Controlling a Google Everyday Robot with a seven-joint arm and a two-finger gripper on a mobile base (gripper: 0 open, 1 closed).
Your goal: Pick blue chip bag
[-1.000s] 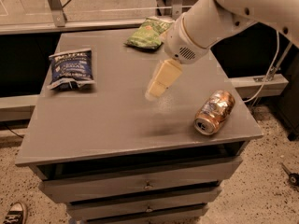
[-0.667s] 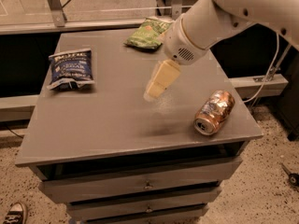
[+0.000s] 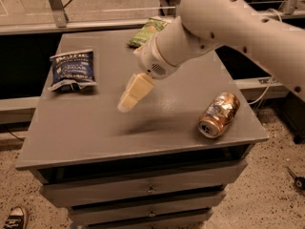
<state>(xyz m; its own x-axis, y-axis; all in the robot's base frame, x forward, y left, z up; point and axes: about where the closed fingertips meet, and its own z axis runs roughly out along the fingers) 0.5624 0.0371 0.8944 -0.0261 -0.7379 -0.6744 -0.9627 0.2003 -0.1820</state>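
The blue chip bag point(image 3: 72, 69) lies flat on the far left of the grey table top point(image 3: 95, 137); it is dark navy with white lettering and pale crimped ends. My gripper point(image 3: 128, 99) is a pale cream wedge on the white arm. It hangs above the middle of the table, pointing down and to the left, to the right of the bag and a little nearer the front. It is apart from the bag and holds nothing that I can see.
A green chip bag point(image 3: 148, 31) lies at the back edge, partly behind the arm. A copper-coloured can point(image 3: 219, 114) lies on its side near the front right corner. Drawers sit under the table top. A shoe point(image 3: 14, 217) is on the floor at the lower left.
The gripper has moved left and a little lower, closer to the blue chip bag. The bags and the can have not moved.
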